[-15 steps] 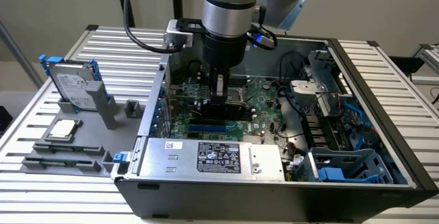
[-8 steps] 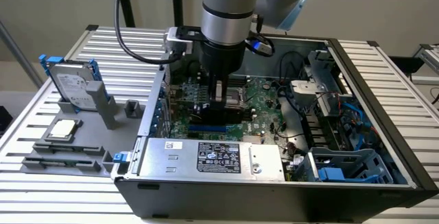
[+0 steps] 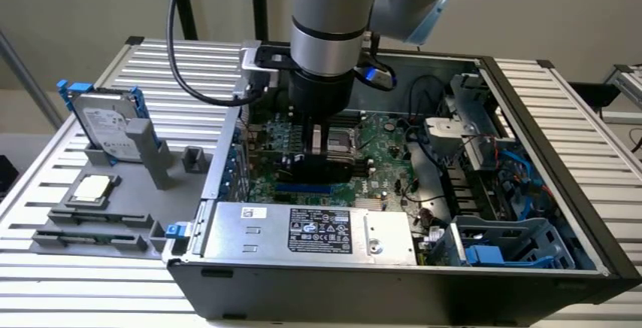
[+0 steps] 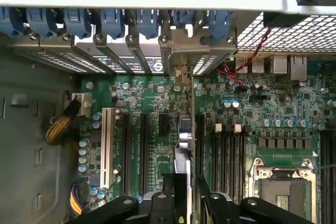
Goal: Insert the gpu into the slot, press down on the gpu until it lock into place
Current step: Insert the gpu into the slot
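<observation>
Black flat gpu card (image 3: pixel 326 170), clenched in the end effector (image 3: pixel 321 155), stands at 12 o'clock of the bright-blue plastic slot (image 3: pixel 301 190).

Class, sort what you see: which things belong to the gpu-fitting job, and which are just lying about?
Job: flat black gpu card, held in the gripper; long bright-blue plastic slot.
Lying about: silver hard drive; square silver CPU chip.
</observation>
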`<state>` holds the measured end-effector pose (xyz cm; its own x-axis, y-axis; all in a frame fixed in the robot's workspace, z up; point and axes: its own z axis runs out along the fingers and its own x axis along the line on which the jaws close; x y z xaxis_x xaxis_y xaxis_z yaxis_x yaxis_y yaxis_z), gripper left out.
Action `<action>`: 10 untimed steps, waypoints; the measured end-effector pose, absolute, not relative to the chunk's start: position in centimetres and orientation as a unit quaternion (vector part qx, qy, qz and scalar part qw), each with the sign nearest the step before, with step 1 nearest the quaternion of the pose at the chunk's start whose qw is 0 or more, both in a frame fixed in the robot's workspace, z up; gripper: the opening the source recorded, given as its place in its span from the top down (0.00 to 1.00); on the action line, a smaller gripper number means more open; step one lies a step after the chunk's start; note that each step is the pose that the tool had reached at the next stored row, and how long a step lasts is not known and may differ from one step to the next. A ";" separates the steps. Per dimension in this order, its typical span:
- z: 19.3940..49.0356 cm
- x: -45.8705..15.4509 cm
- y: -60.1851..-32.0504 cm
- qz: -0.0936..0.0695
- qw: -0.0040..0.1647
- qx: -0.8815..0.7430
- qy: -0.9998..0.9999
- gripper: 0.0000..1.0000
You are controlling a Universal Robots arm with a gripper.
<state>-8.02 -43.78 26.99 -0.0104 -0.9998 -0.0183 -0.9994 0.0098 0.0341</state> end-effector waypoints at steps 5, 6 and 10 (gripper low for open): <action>26.9 -8.0 -43.9 -0.020 0.004 0.703 -0.710 0.73; 26.9 -8.0 -43.9 -0.020 0.004 0.704 -0.710 0.73; 26.9 -8.0 -44.1 -0.020 0.004 0.704 -0.710 0.73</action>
<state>-8.05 -44.11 26.90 -0.0101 -0.9997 -0.0220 -0.9994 0.0094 0.0341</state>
